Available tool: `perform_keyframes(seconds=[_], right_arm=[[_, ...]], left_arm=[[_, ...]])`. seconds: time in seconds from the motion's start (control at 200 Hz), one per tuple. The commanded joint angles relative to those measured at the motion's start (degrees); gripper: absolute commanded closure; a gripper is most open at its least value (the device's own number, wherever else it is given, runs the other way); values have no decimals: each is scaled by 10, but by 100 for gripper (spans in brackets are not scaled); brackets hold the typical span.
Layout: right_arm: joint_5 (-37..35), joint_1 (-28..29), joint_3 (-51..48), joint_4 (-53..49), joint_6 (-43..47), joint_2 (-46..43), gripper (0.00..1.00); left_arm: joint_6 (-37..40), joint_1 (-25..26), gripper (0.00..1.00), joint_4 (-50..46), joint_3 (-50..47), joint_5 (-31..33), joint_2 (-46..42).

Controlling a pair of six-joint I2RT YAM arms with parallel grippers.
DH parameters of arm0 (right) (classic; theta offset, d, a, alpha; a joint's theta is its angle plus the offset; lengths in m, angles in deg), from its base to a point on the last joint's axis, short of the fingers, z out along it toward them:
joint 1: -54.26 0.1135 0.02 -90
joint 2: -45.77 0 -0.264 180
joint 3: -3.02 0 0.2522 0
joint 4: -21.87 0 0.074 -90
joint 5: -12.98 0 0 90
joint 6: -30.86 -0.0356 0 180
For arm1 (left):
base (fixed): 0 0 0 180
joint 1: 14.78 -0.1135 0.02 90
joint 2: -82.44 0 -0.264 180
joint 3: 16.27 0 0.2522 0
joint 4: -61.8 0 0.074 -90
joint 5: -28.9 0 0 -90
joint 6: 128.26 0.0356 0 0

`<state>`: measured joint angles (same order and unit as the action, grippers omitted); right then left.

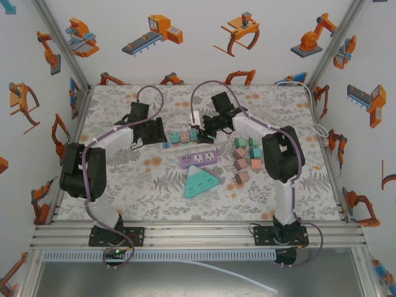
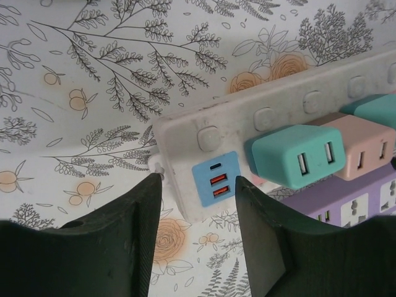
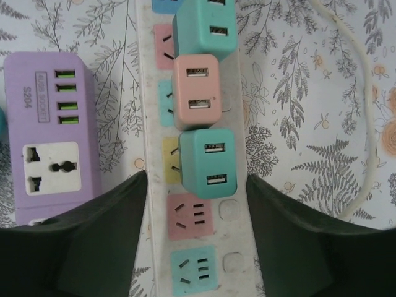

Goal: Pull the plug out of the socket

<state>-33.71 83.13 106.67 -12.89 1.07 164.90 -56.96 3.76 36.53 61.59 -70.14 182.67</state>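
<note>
A white power strip (image 1: 184,134) lies at the table's middle back, with a teal plug (image 3: 208,164), a pink plug (image 3: 196,91) and a second teal plug (image 3: 205,28) seated in it. My right gripper (image 3: 197,179) is open and straddles the strip's width, its fingers level with the nearest teal plug, one on each side. My left gripper (image 2: 198,182) is open at the strip's other end, its fingers either side of the blue USB panel (image 2: 215,179) without touching it. The first teal plug there (image 2: 294,154) sits just right of that panel.
A purple power strip (image 1: 199,159) lies just in front of the white one, and a teal triangular strip (image 1: 201,181) lies nearer still. Several pink and teal cubes (image 1: 244,158) are scattered to the right. A white cable (image 3: 365,124) curves along the right side.
</note>
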Motion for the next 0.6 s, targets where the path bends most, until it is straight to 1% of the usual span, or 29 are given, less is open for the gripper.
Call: perform_keyframes(seconds=[0.0, 0.04, 0.075, 0.235, 0.451, 0.536, 0.596], right_arm=[[13, 7, 31, -32, 9, 19, 49], [13, 8, 36, -38, 11, 25, 49], [13, 9, 41, -43, 12, 29, 50], [25, 12, 60, -59, 12, 44, 57], [22, 18, 89, -80, 11, 60, 64], [19, 20, 106, -98, 11, 66, 69], [18, 20, 118, -108, 11, 69, 71]], left_arm=[[-8, -3, 54, 0, 19, -14, 13], [-6, -3, 58, -5, 22, -11, 19], [-5, -3, 60, -13, 25, -8, 24], [1, -3, 60, -25, 26, -12, 36], [17, -1, 60, -60, 33, -17, 55], [25, 3, 60, -78, 37, -10, 62], [29, 8, 60, -78, 31, 5, 61]])
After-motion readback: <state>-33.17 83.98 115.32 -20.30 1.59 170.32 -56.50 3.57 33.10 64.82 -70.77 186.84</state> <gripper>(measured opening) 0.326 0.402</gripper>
